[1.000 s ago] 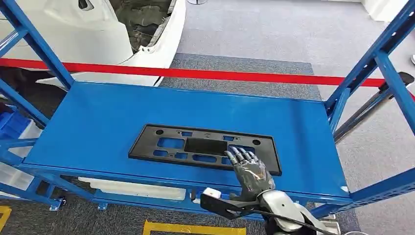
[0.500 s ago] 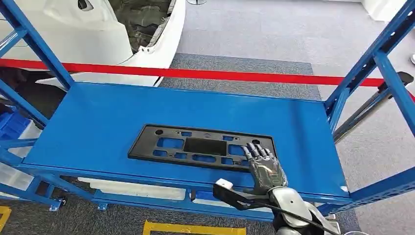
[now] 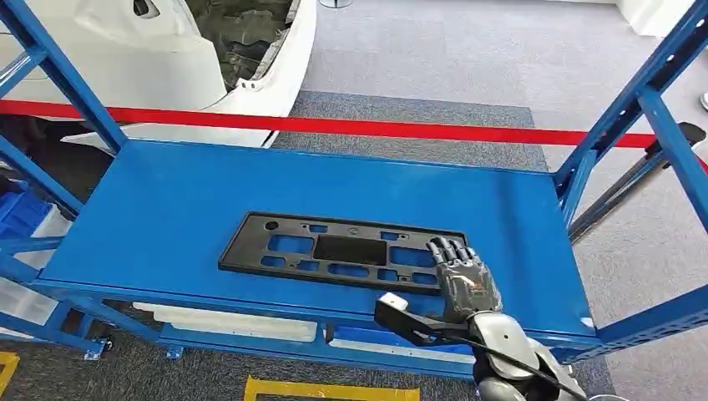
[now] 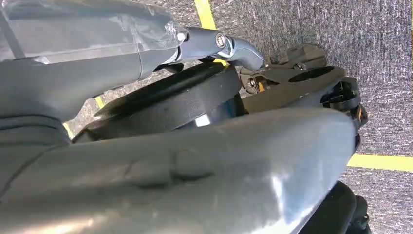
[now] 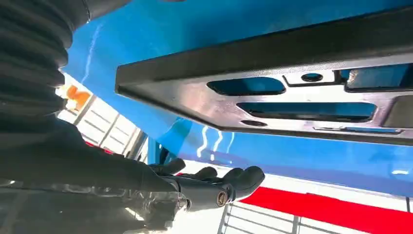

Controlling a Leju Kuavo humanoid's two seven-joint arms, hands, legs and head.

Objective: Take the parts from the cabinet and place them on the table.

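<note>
A flat black plastic part [image 3: 288, 249] with several cut-outs lies near the front edge of the blue cabinet shelf [image 3: 209, 188]. My right hand [image 3: 463, 280] reaches over that front edge, with its fingers spread and straight over the part's right end, holding nothing. The right wrist view shows the part [image 5: 292, 97] close by on the blue surface. There the right hand [image 5: 195, 187] has its fingers stretched out, apart from the part. In the left wrist view my left hand [image 4: 122, 53] hangs low over grey carpet, and its fingers are hard to read.
Blue frame posts rise at the shelf's right [image 3: 643, 100] and left [image 3: 67, 83]. A red barrier tape [image 3: 376, 127] runs behind the shelf, with a white car body [image 3: 167, 50] beyond it. A blue bin [image 3: 21, 213] sits lower left. Yellow floor lines [image 3: 326, 388] mark the carpet.
My right hand has slid to the right along the part's front edge, from near its middle to its right end. The part has not moved.
</note>
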